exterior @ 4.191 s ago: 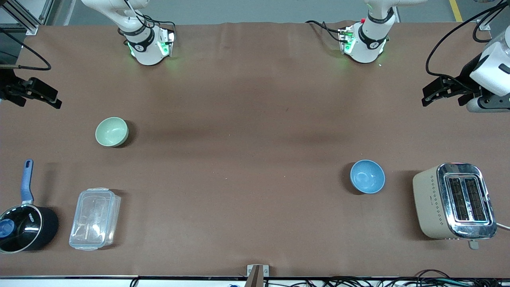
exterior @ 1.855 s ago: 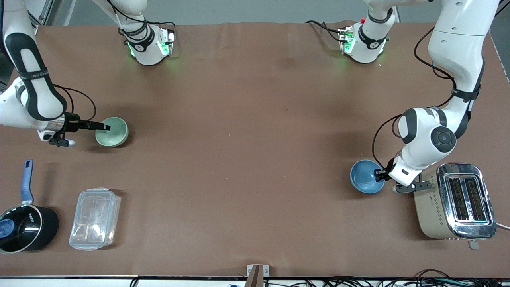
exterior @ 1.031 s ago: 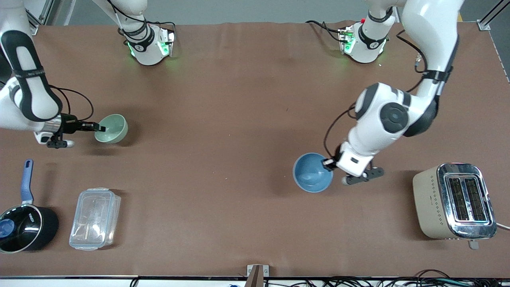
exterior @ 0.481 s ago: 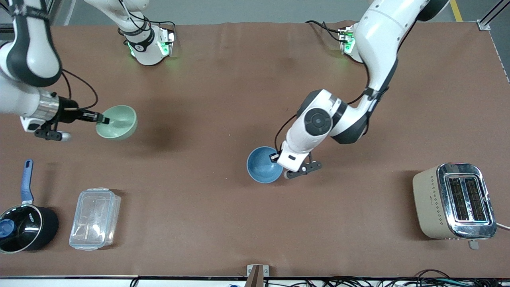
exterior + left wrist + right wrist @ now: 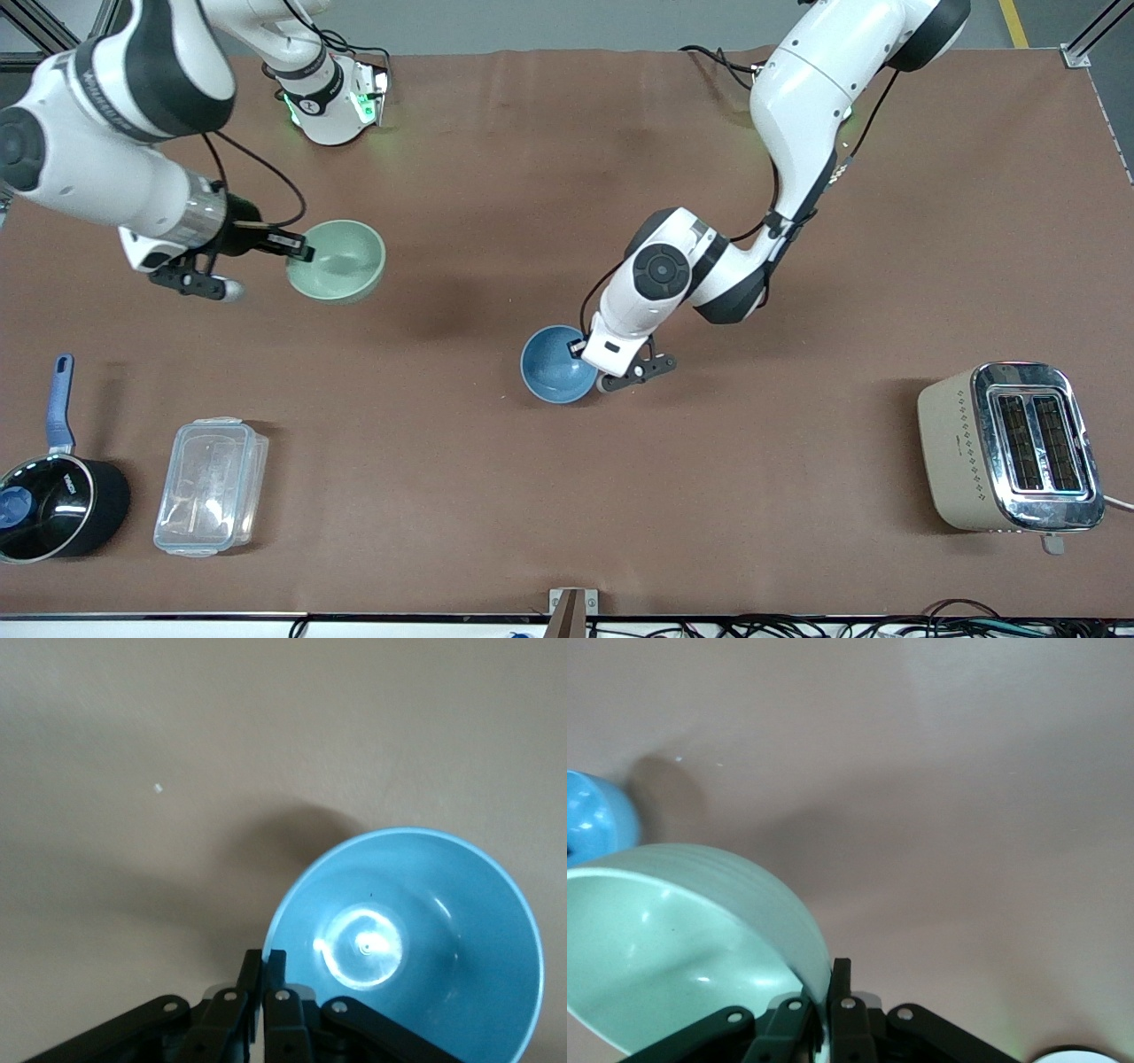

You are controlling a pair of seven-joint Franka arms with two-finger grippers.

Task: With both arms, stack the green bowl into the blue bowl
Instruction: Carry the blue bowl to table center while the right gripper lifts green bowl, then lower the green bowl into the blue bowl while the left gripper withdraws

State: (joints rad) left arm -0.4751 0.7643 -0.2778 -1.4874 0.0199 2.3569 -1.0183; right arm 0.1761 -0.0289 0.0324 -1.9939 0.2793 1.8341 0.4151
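Both bowls have left their starting spots: right gripper (image 5: 301, 250) fingers clamp the green bowl (image 5: 337, 260) aloft, left gripper (image 5: 580, 347) fingers clamp the blue bowl (image 5: 556, 364) mid-worktop, nearly ready for stacking.

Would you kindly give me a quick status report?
Right gripper shut on pale mint-green bowl, airborne. Left gripper shut on medium-blue bowl. Nothing between them.

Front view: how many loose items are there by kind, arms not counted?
Bowls: 2, the green bowl in the right gripper, the blue bowl in the left gripper
Saucepan: 1
Clear lidded container: 1
Toaster: 1
Total: 5
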